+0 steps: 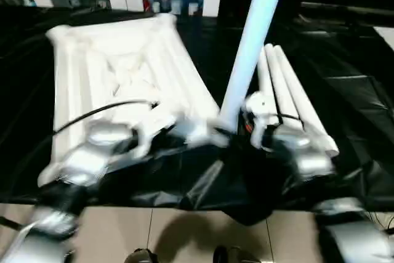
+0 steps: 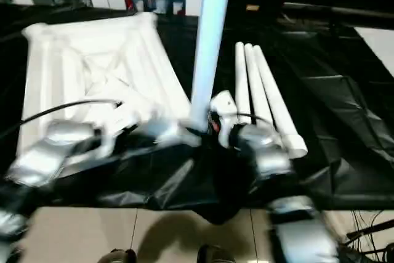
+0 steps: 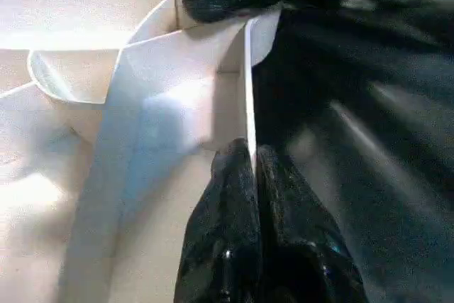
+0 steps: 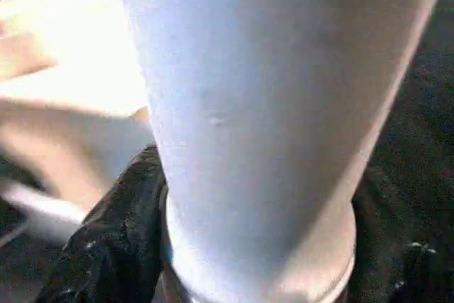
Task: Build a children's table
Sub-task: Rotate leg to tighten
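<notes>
Across the left half of the head camera's frame lay the white tabletop (image 1: pixel 123 72), ribbed underside up, on a black sheet (image 1: pixel 345 90) that covered the work surface. At its near right corner a single leg (image 1: pixel 249 47) stood almost upright, leaning slightly toward the upper right and running out of the top edge. The left gripper (image 3: pixel 253 168) was pinched closed on a thin upright rib of the tabletop near that corner, its two black fingers (image 3: pixel 227 232) pressed on either side of the edge. The right gripper (image 4: pixel 248 246) sat around the base of the standing leg, a black finger on each side of the tube; whether it actually clamped the tube I could not tell. Right of centre, three more legs (image 1: pixel 289 97) lay side by side on the sheet, touching one another, flared ends nearest the robot.
</notes>
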### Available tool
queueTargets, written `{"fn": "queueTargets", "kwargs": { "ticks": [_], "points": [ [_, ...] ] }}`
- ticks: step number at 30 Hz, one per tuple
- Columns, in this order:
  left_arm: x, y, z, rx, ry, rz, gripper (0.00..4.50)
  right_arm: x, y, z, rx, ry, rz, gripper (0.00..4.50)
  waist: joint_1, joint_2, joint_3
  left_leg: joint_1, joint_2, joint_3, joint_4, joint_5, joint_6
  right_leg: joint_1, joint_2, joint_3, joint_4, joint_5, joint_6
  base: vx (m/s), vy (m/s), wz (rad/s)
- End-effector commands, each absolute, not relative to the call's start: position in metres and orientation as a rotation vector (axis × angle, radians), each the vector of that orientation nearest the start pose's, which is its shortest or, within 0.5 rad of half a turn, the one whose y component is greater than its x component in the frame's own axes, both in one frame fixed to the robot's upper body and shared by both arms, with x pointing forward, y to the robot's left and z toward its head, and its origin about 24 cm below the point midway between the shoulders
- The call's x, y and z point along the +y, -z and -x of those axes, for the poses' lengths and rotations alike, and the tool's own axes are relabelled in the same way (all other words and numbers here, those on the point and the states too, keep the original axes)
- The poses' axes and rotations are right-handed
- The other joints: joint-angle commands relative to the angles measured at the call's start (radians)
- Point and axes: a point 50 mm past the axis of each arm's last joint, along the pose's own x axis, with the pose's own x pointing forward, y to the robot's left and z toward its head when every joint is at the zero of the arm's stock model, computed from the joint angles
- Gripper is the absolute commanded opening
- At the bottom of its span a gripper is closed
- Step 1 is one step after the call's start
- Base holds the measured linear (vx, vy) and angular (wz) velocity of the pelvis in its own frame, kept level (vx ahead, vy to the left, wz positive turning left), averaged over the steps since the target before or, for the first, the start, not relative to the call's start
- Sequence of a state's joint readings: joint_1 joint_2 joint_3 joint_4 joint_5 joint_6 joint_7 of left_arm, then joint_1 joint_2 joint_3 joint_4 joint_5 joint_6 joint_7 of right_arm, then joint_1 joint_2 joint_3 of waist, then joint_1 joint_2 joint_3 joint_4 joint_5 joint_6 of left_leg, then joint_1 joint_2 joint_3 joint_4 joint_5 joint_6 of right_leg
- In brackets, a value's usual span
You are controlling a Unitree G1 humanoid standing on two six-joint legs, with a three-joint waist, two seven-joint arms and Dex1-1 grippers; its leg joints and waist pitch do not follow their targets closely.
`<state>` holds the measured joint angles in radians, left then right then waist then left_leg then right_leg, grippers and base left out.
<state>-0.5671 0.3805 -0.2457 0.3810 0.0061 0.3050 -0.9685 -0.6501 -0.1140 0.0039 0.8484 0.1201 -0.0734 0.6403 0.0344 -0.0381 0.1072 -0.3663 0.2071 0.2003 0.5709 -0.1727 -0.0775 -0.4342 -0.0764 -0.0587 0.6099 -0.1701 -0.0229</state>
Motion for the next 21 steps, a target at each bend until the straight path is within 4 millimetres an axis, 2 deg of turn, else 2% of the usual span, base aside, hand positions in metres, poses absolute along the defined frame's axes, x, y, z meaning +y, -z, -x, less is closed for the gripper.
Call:
{"fn": "queueTargets", "kwargs": {
  "ticks": [1,3,4,5,7,8,9,12,16,18,21],
  "points": [
    [0.131,-0.064,-0.333,0.434,0.932,-0.378,0.0,-0.11,-0.024,-0.347,0.258,-0.544,-0.054,2.76,0.0,-0.001,-0.062,0.011,0.018,-0.01,-0.06,-0.211,0.027,0.055,-0.056,0.048,-0.087,-0.355,-0.178,0.0,0.0,0.0],
    [0.128,-0.064,-0.337,0.437,0.894,-0.369,0.0,-0.108,-0.021,-0.348,0.269,-0.487,-0.061,2.76,-0.001,0.0,-0.063,0.014,0.018,-0.01,-0.061,-0.219,0.017,0.051,-0.056,0.048,-0.088,-0.366,-0.17,0.0,0.0,0.0],
    [0.122,-0.063,-0.343,0.446,0.818,-0.357,0.0,-0.103,-0.016,-0.349,0.292,-0.395,-0.097,2.75,-0.001,-0.001,-0.061,0.014,0.018,-0.011,-0.061,-0.225,0.017,0.051,-0.055,0.047,-0.09,-0.373,-0.167,0.0,0.0,0.0],
    [0.119,-0.062,-0.346,0.45,0.789,-0.355,0.0,-0.099,-0.015,-0.349,0.303,-0.352,-0.108,2.75,-0.001,0.001,-0.06,0.022,0.018,-0.009,-0.061,-0.258,0.011,0.042,-0.052,0.048,-0.094,-0.396,-0.158,0.0,0.0,0.0],
    [0.115,-0.06,-0.348,0.452,0.759,-0.369,0.0,-0.093,-0.015,-0.35,0.304,-0.32,-0.11,2.75,0.004,0.0,-0.058,0.024,0.014,-0.007,-0.06,-0.282,0.015,0.036,-0.052,0.049,-0.101,-0.419,-0.146,0.0,0.0,0.0],
    [0.112,-0.058,-0.349,0.46,0.753,-0.378,0.0,-0.087,-0.017,-0.352,0.292,-0.305,-0.099,2.75,0.002,0.009,-0.06,0.025,0.015,-0.009,-0.061,-0.3,0.01,0.035,-0.053,0.048,-0.105,-0.442,-0.141,0.0,0.0,0.0],
    [0.111,-0.057,-0.349,0.464,0.753,-0.38,0.0,-0.084,-0.018,-0.353,0.287,-0.301,-0.094,2.75,0.002,0.006,-0.06,0.025,0.013,-0.01,-0.062,-0.309,0.009,0.035,-0.052,0.045,-0.107,-0.458,-0.132,0.0,0.0,0.0],
    [0.109,-0.056,-0.348,0.464,0.771,-0.386,0.0,-0.073,-0.025,-0.355,0.257,-0.342,-0.087,2.75,0.003,0.002,-0.062,0.014,0.015,-0.016,-0.066,-0.305,0.012,0.044,-0.055,0.044,-0.103,-0.459,-0.113,0.0,0.0,0.0],
    [0.113,-0.056,-0.346,0.465,0.793,-0.4,0.0,-0.07,-0.034,-0.358,0.201,-0.379,-0.07,2.75,0.001,-0.001,-0.065,0.009,0.017,-0.016,-0.066,-0.284,0.021,0.047,-0.057,0.045,-0.097,-0.415,-0.125,0.0,0.0,0.0],
    [0.115,-0.056,-0.346,0.464,0.792,-0.401,0.0,-0.071,-0.038,-0.359,0.168,-0.396,-0.085,3.31,0.001,0.0,-0.065,0.008,0.016,-0.015,-0.065,-0.279,0.025,0.048,-0.057,0.046,-0.097,-0.408,-0.128,0.0,0.0,0.0],
    [0.118,-0.058,-0.346,0.453,0.799,-0.403,0.0,-0.076,-0.045,-0.361,0.099,-0.423,-0.054,3.55,-0.003,-0.001,-0.063,0.002,0.016,-0.017,-0.067,-0.28,0.032,0.051,-0.058,0.045,-0.096,-0.41,-0.129,0.0,0.0,0.0]
  ]
}}
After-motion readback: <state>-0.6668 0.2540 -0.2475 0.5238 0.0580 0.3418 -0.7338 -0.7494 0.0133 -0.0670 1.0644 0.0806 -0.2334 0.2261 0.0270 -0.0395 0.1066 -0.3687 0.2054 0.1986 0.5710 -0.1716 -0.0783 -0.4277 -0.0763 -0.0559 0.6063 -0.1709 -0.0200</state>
